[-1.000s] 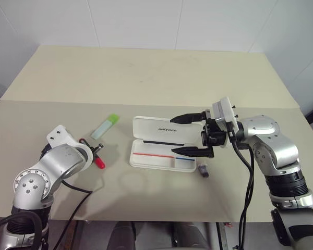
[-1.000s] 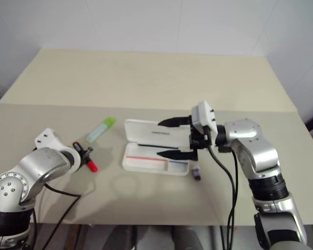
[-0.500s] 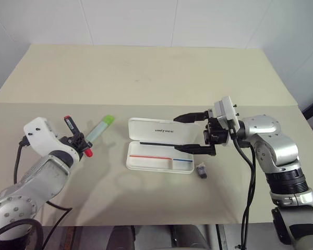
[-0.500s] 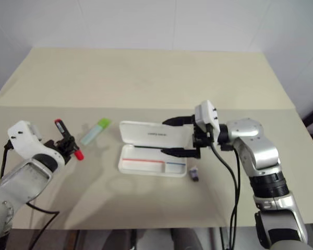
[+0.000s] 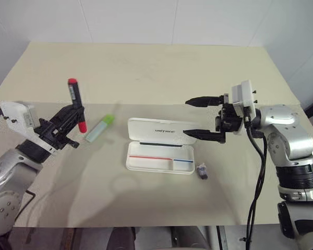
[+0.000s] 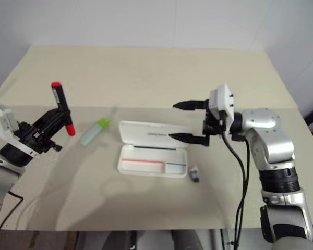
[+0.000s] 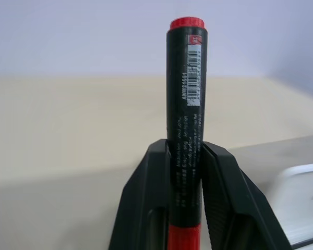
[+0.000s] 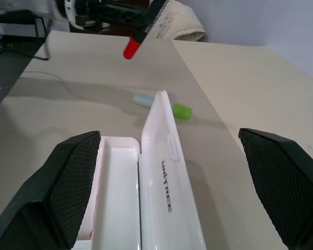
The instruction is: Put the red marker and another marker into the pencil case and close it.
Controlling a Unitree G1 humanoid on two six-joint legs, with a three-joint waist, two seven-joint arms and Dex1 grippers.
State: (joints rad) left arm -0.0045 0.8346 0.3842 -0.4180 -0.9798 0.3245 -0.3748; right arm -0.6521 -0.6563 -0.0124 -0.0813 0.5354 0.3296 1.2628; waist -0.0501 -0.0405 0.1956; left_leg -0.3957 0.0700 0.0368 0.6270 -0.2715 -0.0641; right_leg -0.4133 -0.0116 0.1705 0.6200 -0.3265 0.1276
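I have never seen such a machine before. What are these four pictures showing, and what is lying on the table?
It is a two-armed robot. Two pictures look down from its head; two come from cameras on its wrists. The left claw is shut on a slim black marker with a red cap, lifted above the beige table. The right claw is open, beside the raised lid of an open white plastic pencil case. On the table lie a pale marker with a green cap and a small dark grey object.

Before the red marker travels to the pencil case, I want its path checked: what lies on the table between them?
The green-capped marker, lying flat, seen in the left eye view.
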